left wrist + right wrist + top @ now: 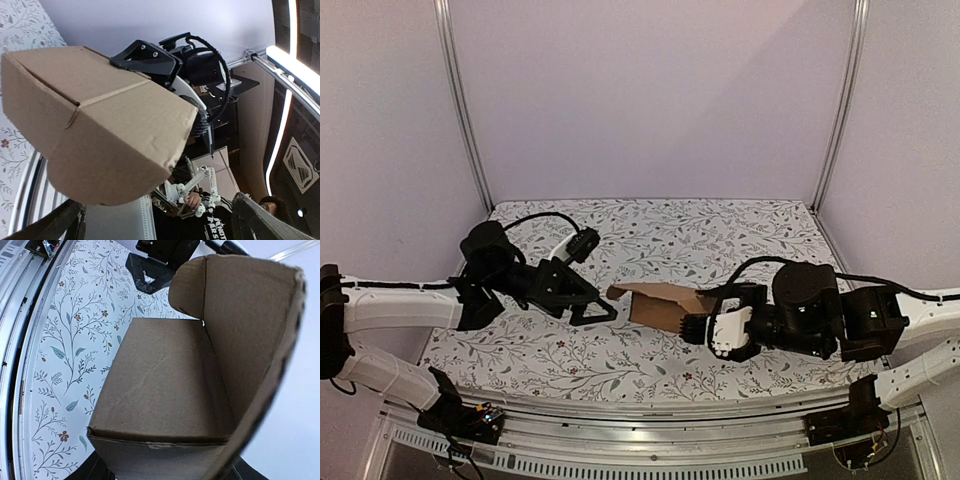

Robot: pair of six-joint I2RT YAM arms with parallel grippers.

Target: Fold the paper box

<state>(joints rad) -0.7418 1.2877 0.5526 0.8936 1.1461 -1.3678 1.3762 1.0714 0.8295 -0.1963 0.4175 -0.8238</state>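
Paper box (665,303) is around the middle of the bench (650,225), a bit toward the near edge, half folded with one flap open. Right gripper (703,325) is clamped on its right end. Left gripper (603,306) hangs just off the box's left tip, jaws spread wide, gripping nothing.

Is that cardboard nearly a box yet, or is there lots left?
Partly. The paper box already has creased, standing walls. The right gripper clamps one end, while the left gripper, open, sits by the other. The lid flap stands open, so closing and tucking it seems left.
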